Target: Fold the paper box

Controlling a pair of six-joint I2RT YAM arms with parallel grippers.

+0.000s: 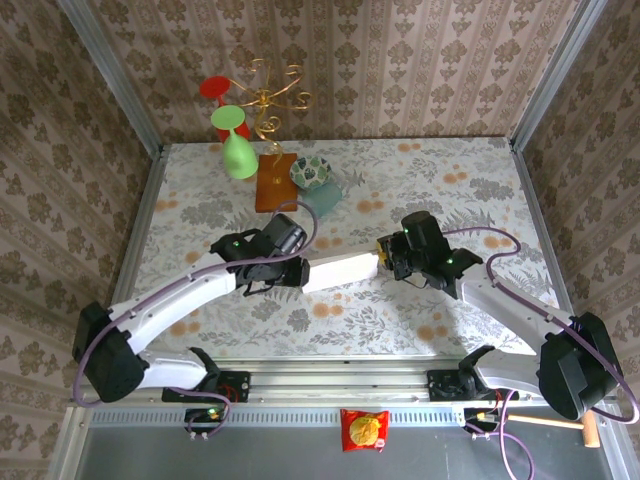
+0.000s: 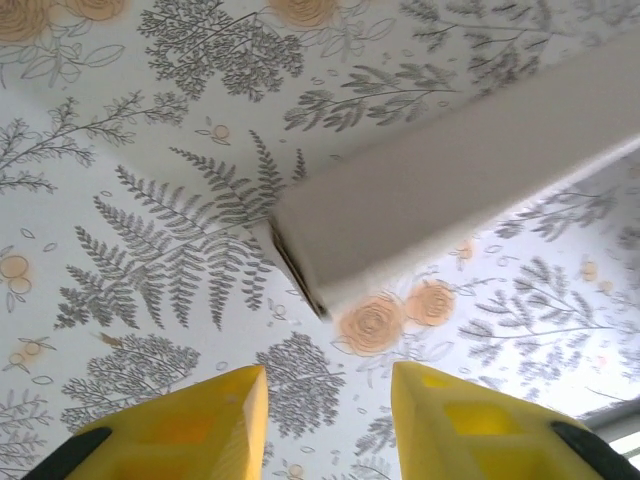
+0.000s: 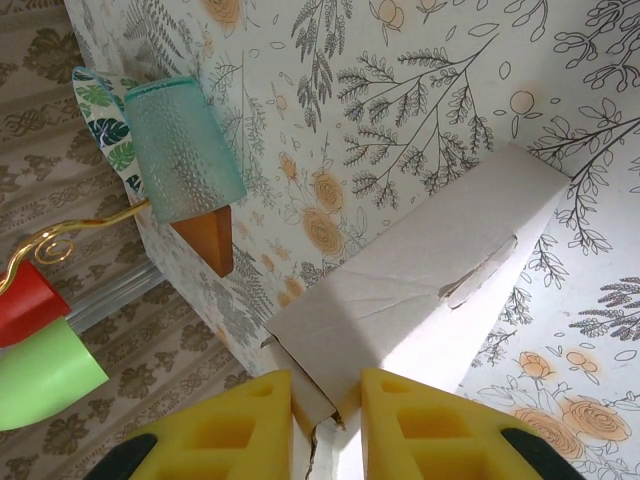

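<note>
Paper box (image 1: 338, 271): pale, creased, thin cardboard

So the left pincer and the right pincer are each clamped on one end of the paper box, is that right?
Not quite. The left pincer is not clamped on: in the left wrist view it stands open, with the end of the paper box ahead of its fingertips, not between them. The right pincer is clamped on the other end.

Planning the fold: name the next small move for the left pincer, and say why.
Probably ease the left pincer forward onto the end of the paper box: it is open and empty, short of that end, while the right pincer grips the other end.
</note>
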